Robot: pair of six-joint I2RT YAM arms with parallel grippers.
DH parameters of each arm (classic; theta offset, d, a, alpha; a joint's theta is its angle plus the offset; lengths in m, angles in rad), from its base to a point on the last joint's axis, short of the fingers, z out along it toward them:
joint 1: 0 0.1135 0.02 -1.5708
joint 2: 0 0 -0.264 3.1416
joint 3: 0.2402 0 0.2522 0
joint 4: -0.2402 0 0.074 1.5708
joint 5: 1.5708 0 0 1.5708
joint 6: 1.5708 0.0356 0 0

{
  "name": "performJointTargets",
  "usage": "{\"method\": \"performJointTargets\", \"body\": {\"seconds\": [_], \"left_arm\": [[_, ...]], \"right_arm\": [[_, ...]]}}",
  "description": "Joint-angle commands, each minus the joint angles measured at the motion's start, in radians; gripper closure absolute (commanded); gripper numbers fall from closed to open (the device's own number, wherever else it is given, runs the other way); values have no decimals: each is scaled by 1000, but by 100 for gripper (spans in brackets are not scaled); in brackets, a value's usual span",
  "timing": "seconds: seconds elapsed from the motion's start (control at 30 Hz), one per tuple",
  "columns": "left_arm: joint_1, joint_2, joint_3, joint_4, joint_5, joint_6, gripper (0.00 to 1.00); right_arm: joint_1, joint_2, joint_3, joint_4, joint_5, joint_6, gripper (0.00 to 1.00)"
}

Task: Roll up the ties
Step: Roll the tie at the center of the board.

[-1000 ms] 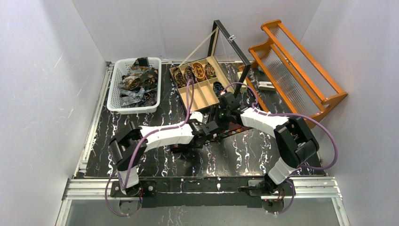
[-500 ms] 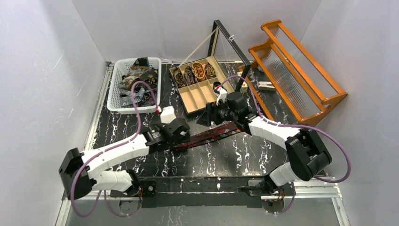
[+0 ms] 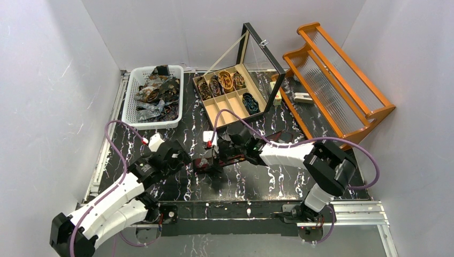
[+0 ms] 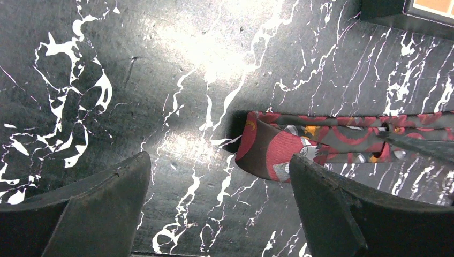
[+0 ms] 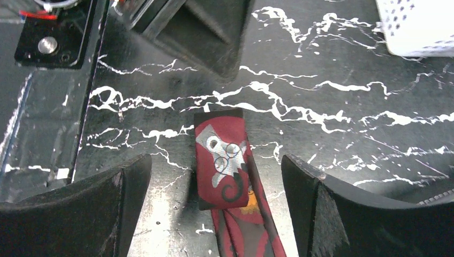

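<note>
Red patterned tie (image 4: 321, 144) lay flat on the black marbled tabletop (image 3: 267, 182). Its end sat just right of the left gripper (image 4: 218, 160), whose jaws were wide and empty. The right gripper (image 5: 215, 160) hovered over it, equally wide. Rolling seemingly had begun; next, pinch that end and curl it. Plain white walls (image 3: 43, 80) enclosed the table.

Plain white walls (image 3: 48, 80) close in a glossy black worktop veined with white (image 3: 267, 182), which catches a bright glare. An orange wooden rack with ribbed clear panels (image 3: 326, 85) stands by the right wall. A silver aluminium rail (image 3: 364, 217) edges the near side.
</note>
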State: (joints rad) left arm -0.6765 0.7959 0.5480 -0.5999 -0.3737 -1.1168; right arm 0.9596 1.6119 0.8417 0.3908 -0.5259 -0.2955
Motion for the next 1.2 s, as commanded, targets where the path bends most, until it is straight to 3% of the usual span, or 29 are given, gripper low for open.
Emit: {"method": "performJointTargets", "body": {"seconds": [0.0,0.3,0.53,0.77,0.87,0.93,1.07,1.17], "left_arm": [[59,-29,-31,-4,92,-5,2],[245,52,-37,21,294,79,2],[358,73,-5,5,357,161,2],[373,38,-9,-48,373,191,2],[372,-1,-44,-9,442,179,2],[372,-2,-57,-2,455,175,2],[372,7,-70,2,477,189,2],[373,19,-72,15,500,206,2]], "right_arm": [[16,48,61,-25,-59,-149,1],[30,162,184,-157,-93,-181,1],[51,224,192,-104,-96,-83,1],[55,296,233,-172,-33,-174,2],[55,342,242,-178,24,-201,3],[54,364,260,-229,30,-241,6],[51,373,261,-313,38,-288,25],[47,366,225,-330,34,-301,27]]}}
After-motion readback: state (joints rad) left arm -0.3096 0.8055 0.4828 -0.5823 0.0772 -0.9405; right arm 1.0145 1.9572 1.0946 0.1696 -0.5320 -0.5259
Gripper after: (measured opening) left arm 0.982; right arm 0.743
